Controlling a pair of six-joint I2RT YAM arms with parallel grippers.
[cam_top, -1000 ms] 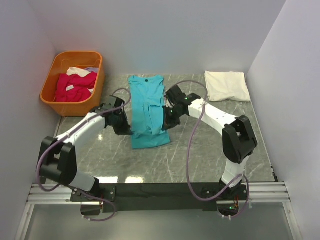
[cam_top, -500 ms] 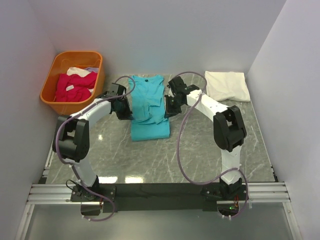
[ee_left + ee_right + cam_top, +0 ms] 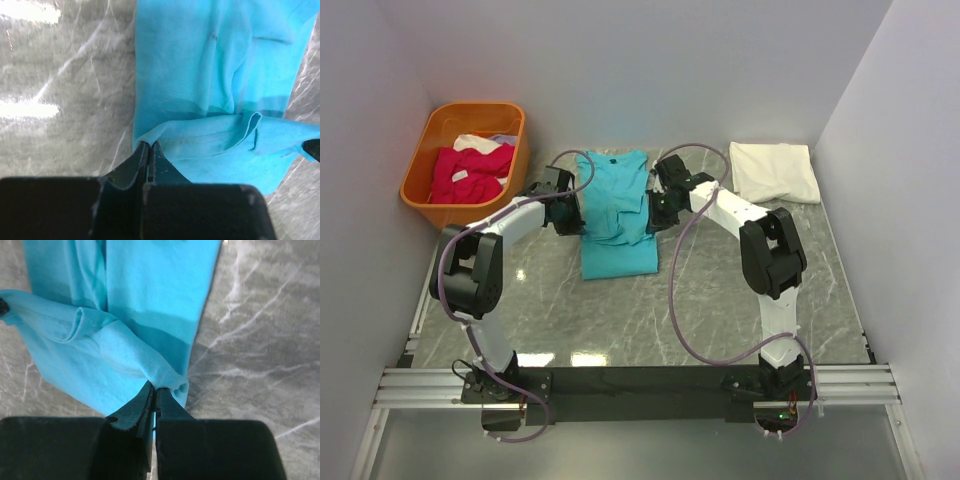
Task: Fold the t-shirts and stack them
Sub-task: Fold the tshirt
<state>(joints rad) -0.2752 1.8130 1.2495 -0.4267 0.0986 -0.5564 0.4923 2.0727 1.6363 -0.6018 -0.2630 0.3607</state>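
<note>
**Pinch from both sides**

The turquoise t-shirt (image 3: 618,250) lies lengthwise at the middle of the far half of the table (image 3: 720,300), its neck with a small dark label toward the back wall. Its near part looks doubled over.

The left arm (image 3: 520,215) rises from its base to a bent elbow near the left wall. Its forearm then stretches forward and inward to the shirt's left edge. The right arm (image 3: 740,215) mirrors this: a high elbow on the right and a forearm angled inward to the shirt's right edge. The two wrists face each other across the cloth.

The left gripper (image 3: 578,212) has its fingers pressed together on the cloth. In the left wrist view its tips (image 3: 149,146) nip a raised fold at the edge of the shirt (image 3: 190,65), and the fold runs off to the right in a loose ridge.

The right gripper (image 3: 652,215) is likewise clamped. In its own wrist view the tips (image 3: 155,390) meet on a peaked tuck of the shirt (image 3: 150,285), lifted off the marble.

The white t-shirt (image 3: 775,172) lies in a folded bundle at the far right corner, close beside the right forearm. The magenta t-shirts (image 3: 470,175) are heaped inside the orange basket (image 3: 470,107) at the far left corner.
</note>
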